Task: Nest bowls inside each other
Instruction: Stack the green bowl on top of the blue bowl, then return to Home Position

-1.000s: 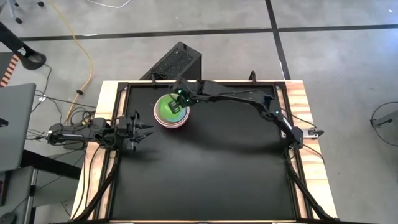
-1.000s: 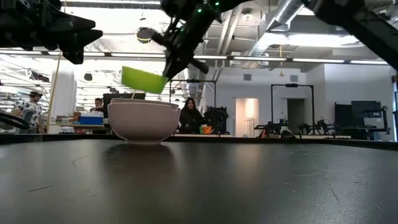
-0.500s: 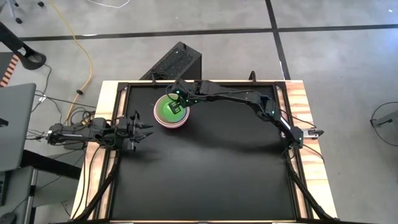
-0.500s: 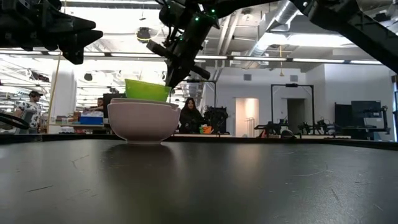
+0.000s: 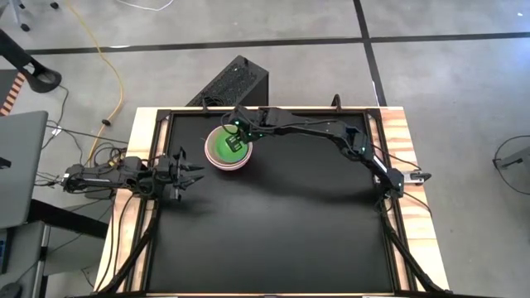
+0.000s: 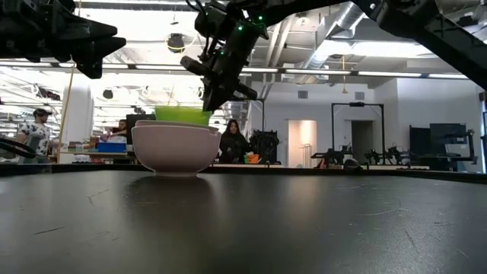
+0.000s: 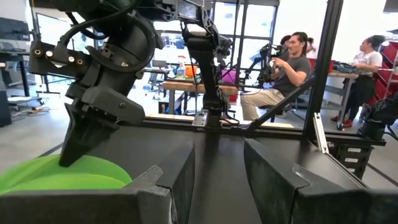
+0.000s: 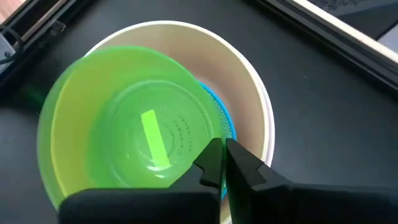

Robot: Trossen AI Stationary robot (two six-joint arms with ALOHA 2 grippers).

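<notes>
Held tilted at the top of the stack of bowls near the table's far left, the green bowl was being lowered into a light blue one, itself inside the cream bowl. It was bright green, round and glossy, its rim just showing above the stack in the low view. The right gripper pinched its near rim, fingers nearly together. The left gripper hung beside the stack, fingers apart.

Both arms are matte black and angular, with what seem small green lights near the wrist.
</notes>
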